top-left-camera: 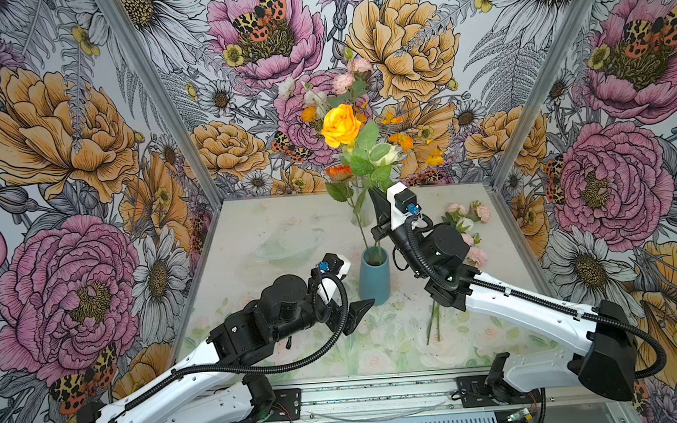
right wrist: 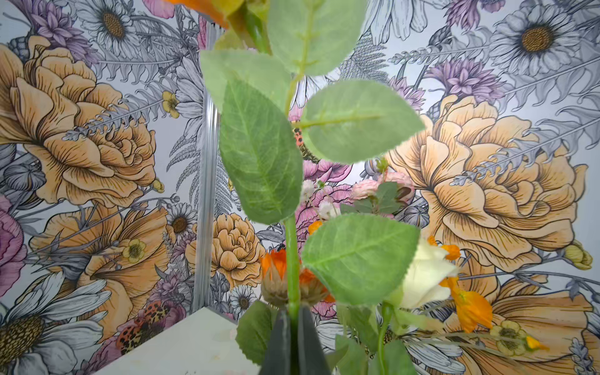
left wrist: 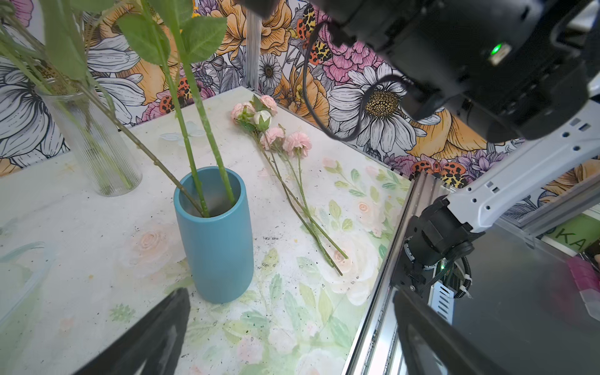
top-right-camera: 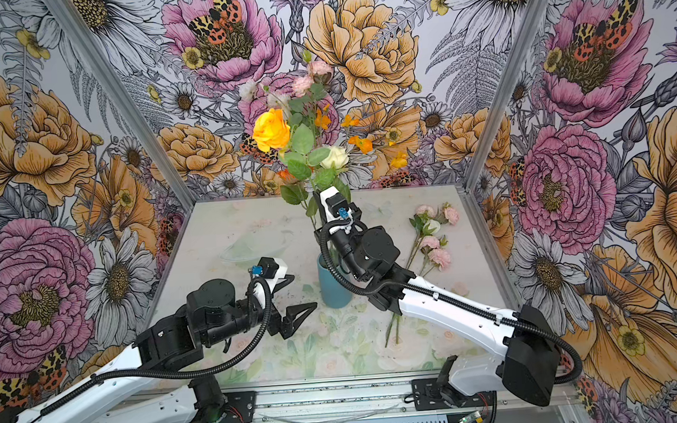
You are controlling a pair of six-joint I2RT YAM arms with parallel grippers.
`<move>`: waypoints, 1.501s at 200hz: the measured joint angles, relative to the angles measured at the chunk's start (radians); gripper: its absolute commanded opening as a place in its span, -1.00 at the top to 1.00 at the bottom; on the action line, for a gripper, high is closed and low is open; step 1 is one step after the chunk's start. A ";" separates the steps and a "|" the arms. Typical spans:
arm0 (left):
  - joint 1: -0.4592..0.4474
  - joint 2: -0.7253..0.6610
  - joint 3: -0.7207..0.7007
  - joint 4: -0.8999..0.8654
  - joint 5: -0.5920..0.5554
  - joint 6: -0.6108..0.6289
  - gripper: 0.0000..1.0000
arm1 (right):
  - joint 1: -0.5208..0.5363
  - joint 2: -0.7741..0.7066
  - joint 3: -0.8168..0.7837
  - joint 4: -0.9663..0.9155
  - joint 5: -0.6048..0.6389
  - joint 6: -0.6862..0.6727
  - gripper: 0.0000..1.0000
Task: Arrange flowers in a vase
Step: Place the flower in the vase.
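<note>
Right gripper (right wrist: 293,316) high above the vase (top-left-camera: 374,276), dark tapered jaws pinched shut on the smooth green stem of the rose (top-left-camera: 340,124); broad, serrated, veined leaves fanned out just above the grip. Rose head yellow-orange, ruffled, upright over the middle of the tabletop (top-left-camera: 249,222); lower end of its stem down inside the vase.

Vase matte blue, a plain cylinder, upright near the tabletop's middle, with three stems in it: two thick and green, one thinner and browner, leaning off to the side.

Left gripper (top-right-camera: 304,291) well above the tabletop, short of the vase on the side of the left edge, black triangular jaws spread wide, holding nothing.

Glass vase (left wrist: 97,146) behind, toward the back edge: clear, finely ribbed, tall, with thin stems topped by small orange and pale pink heads. Cream rosebud (top-left-camera: 386,155) among the leaves; unclear which vase its stem sits in.

Pink sprays (top-left-camera: 469,228) flat on the tabletop near the right edge, frilly heads toward the back, thin stems crossing toward the front. Faint curved print (top-left-camera: 286,244) toward the left edge. Tabletop pale, printed with faint roses and leaves, speckled with dark crumbs.
</note>
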 measured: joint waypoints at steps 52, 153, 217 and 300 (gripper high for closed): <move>0.077 0.027 0.000 0.002 -0.003 -0.012 -0.97 | 0.006 0.037 -0.125 0.067 -0.070 0.040 1.00; 0.093 0.061 0.000 0.003 0.001 -0.026 -0.97 | 0.012 0.091 -0.173 0.095 -0.077 0.082 0.19; 0.094 0.072 0.022 0.002 0.009 -0.007 -0.97 | 0.019 -0.108 -0.113 -0.199 -0.045 0.114 -0.12; -0.090 0.267 0.130 0.053 0.074 0.152 -0.97 | -0.309 -0.477 -0.229 -0.924 0.227 0.798 0.11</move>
